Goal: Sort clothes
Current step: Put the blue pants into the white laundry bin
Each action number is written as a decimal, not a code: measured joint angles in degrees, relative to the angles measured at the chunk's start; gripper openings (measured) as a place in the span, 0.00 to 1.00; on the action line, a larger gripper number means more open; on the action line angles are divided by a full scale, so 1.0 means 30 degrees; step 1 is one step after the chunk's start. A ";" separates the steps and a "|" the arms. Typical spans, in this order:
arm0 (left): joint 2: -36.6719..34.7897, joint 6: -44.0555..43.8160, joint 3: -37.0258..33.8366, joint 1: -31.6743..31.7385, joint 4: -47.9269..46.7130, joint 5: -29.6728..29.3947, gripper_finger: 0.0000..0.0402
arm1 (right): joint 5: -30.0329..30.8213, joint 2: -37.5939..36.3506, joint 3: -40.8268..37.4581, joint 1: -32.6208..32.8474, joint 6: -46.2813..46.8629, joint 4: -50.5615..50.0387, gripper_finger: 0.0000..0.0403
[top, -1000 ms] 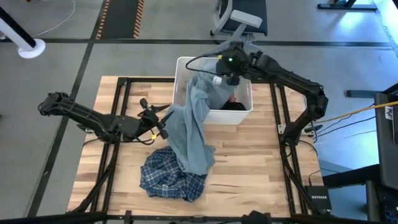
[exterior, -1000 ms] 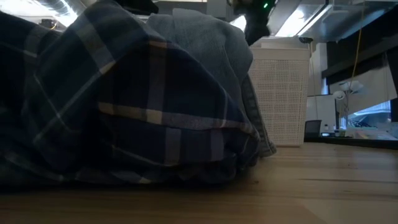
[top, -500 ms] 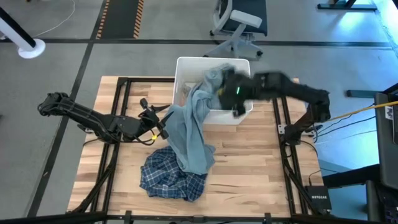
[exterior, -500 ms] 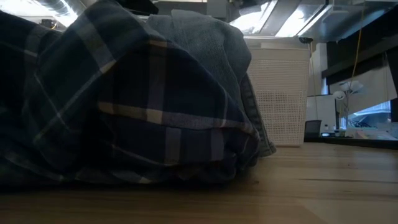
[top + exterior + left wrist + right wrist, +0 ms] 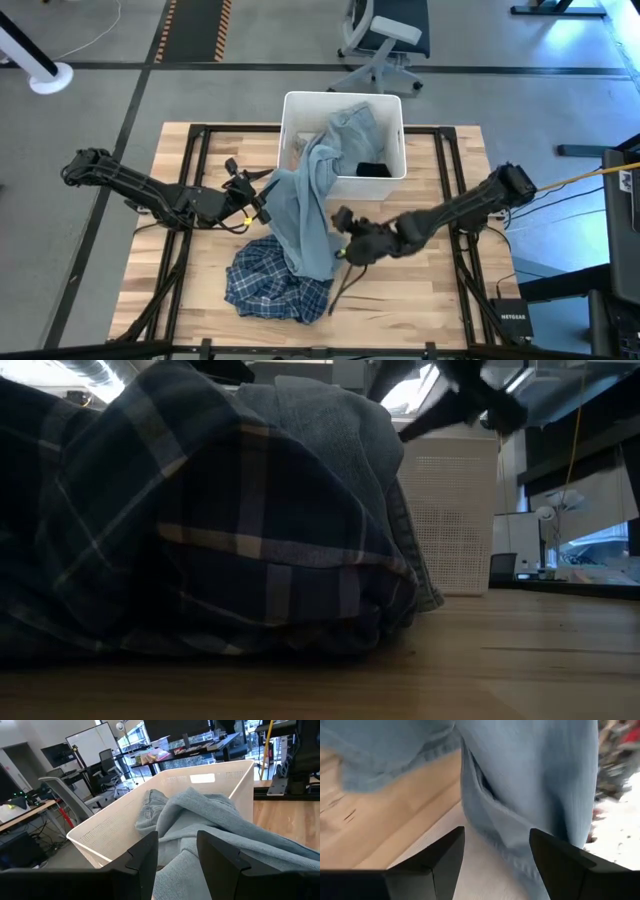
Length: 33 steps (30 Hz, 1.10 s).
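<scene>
The grey-blue shirt hangs over the front wall of the white bin. Its upper part lies inside the bin and its lower end rests on the blue-and-white plaid shirt on the table. A black piece lies in the bin. My left gripper is at the grey-blue shirt's left edge, part open and not holding it. My right gripper is open and well above the table, just right of the shirt's lower end. In the low view the plaid shirt fills the foreground, with the grey-blue shirt on top of it. My left gripper's two fingers stand apart at the grey-blue shirt's left side, with no cloth pinched between them. The fingers come in level from the table's left. By the fingers the cloth runs slack up into the bin and down to the table.
The bin stands at the table's far middle, and its near wall also shows in the low view. Bare wood lies to the right of the clothes. An office chair stands on the floor beyond the far edge.
My right gripper has let go of the grey-blue shirt above the bin. It has swung fast toward the table's near edge and down, to beside the shirt's lower end. The shirt's upper part has dropped and spread inside the bin. Its lower part and the plaid shirt have stayed put.
</scene>
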 joint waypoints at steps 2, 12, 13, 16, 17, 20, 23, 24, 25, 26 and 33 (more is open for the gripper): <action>0.0000 0.0015 0.0000 0.0000 0.0017 0.0000 0.33 | 0.0569 -0.0005 -0.1837 0.0307 -0.1391 0.3163 0.60; 0.0000 0.0109 0.0000 0.0022 0.0036 0.0000 0.33 | 0.0114 -0.0007 -0.6402 0.0308 -0.5763 1.3285 0.60; 0.0000 0.0138 0.0000 0.0022 0.0036 0.0000 0.33 | -0.0374 -0.0011 -0.6466 0.0308 -0.6039 1.3949 0.60; 0.0000 0.0146 0.0000 0.0022 0.0029 0.0000 0.33 | -0.1991 0.0237 -0.6478 0.0285 -0.6785 1.5203 0.60; 0.0000 0.0146 0.0000 0.0029 0.0038 0.0002 0.33 | -0.2255 0.0442 -0.6465 0.0192 -0.7298 1.5618 0.60; 0.0000 0.0131 0.0000 0.0036 0.0048 0.0003 0.33 | -0.2626 0.1362 -0.6472 0.0180 -0.9066 1.6062 0.60; 0.0000 0.0153 0.0000 0.0036 0.0033 0.0015 0.33 | -0.2579 0.2331 -0.6498 0.0099 -1.0682 1.7544 0.60; 0.0000 0.0156 0.0000 0.0036 0.0007 0.0015 0.33 | -0.2589 0.2549 -0.6501 0.0104 -1.1052 1.8253 0.60; 0.0000 0.0168 0.0000 0.0034 0.0023 0.0016 0.33 | -0.2679 0.2687 -0.6494 0.0097 -1.1359 1.9181 0.60; 0.0000 0.0177 0.0000 0.0036 0.0019 0.0034 0.33 | -0.2698 0.2766 -0.6444 0.0097 -1.1540 2.0022 0.60; 0.0000 0.0410 -0.0002 0.0044 -0.0058 0.0029 0.33 | -0.4389 0.2776 -0.5759 -0.0280 -1.2853 2.1945 0.60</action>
